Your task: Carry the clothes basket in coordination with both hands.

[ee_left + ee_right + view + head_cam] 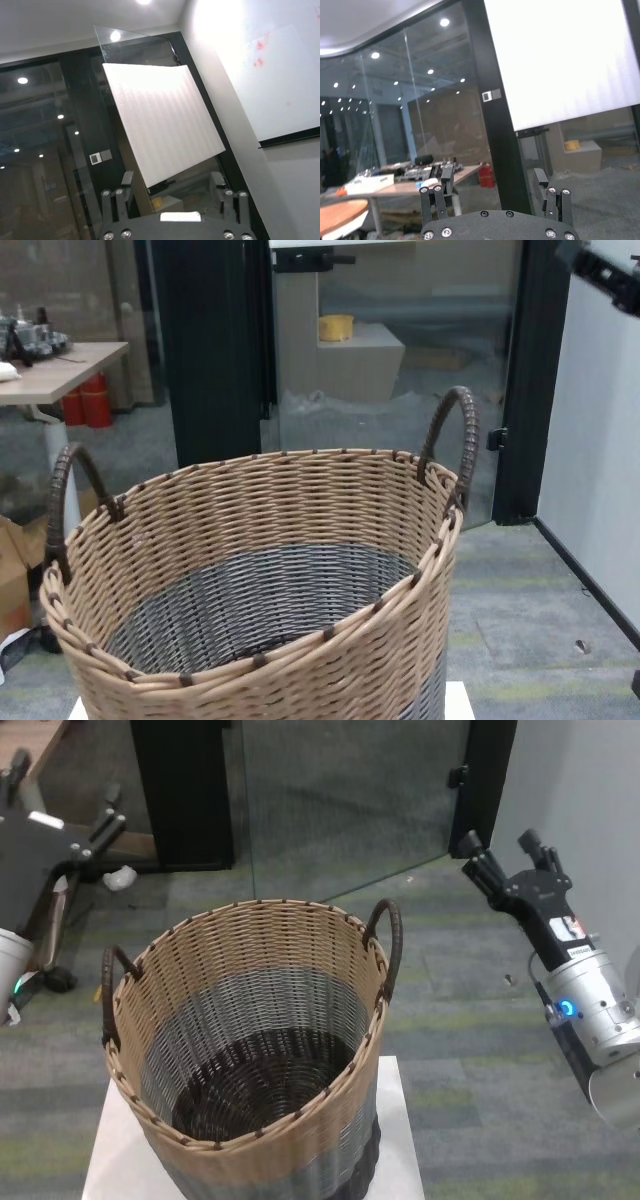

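The clothes basket (250, 1050) is a large round wicker basket with a tan upper band and a grey lower band. It stands empty on a white stand (402, 1140). Its dark brown loop handles stand at the right rim (390, 945) and the left rim (112, 990). It also fills the chest view (260, 550). My left gripper (62, 795) is raised far to the upper left of the basket, open and empty. My right gripper (503, 848) is raised to the basket's upper right, open and empty. Both wrist views show open fingers (122, 187) (447, 177) pointing away from the basket.
A glass partition with black posts (180, 790) stands behind the basket. Grey-green carpet (470, 1020) surrounds the stand. A wheeled frame (50, 970) stands at the left. A white wall (600, 810) is at the right. A desk (50, 365) stands far left.
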Available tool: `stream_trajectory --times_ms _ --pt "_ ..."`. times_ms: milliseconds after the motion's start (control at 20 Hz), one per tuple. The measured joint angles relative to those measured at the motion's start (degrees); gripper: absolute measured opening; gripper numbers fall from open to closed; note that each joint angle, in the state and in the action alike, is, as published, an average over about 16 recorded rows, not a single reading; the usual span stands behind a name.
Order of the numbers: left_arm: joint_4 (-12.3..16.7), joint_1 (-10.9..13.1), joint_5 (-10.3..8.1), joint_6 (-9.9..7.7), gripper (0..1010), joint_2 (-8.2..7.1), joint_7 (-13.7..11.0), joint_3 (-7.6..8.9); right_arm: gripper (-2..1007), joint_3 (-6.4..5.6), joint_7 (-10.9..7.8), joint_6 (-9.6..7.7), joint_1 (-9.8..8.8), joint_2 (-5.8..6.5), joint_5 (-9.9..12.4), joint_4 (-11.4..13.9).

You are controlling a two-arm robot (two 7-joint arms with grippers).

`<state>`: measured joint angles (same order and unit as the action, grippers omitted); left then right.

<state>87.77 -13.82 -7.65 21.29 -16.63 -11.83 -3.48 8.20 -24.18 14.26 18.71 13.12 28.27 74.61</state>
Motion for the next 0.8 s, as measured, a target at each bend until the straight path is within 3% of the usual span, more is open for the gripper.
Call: stream_trajectory --times_ms 200,300,800 --pt "0.5 -0.3 2.63 3.98 1002 0.32 1.0 0.12 1000 -1.40 0.41 1.73 -0.82 -0.76 1.7 1.4" --pt "0.6 -0.3 3.46 4.90 1002 0.40 1.3 0.15 1000 -1.65 0.54 2.08 -1.00 -0.96 2.0 1.7" --pt "0.3 -0.3 2.05 3.37 1002 0.21 0.6 0.05 1000 -1.41 0.55 1.95 -0.90 -0.91 1.7 1.4"
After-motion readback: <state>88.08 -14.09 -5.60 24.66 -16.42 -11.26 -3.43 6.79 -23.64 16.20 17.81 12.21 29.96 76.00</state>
